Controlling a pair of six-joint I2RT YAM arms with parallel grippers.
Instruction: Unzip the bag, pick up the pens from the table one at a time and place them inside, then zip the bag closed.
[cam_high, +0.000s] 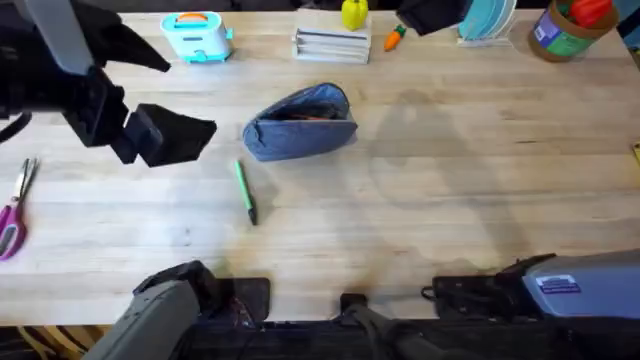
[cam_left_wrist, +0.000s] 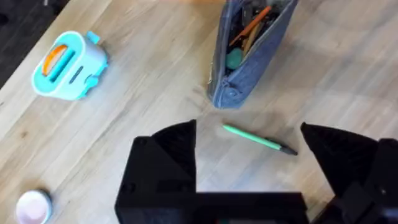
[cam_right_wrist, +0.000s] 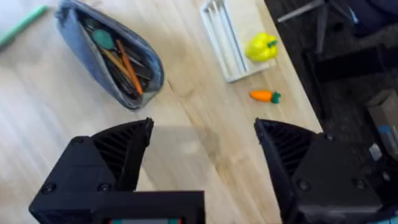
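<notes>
Left jaws (cam_left_wrist: 249, 155) spread wide, raised above the green pen (cam_left_wrist: 258, 139).

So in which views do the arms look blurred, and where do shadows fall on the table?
Overhead view: the left arm is large, dark and blurred at the upper left; soft grey shadows lie on the table right of the bag. Left wrist view: the green pen casts a thin shadow. Right wrist view: a faint shadow lies between the right gripper fingers.

Unzipped grey-blue bag (cam_high: 300, 124) holds pens; green pen (cam_high: 246, 192) lies beside it on table (cam_high: 450, 190).
</notes>
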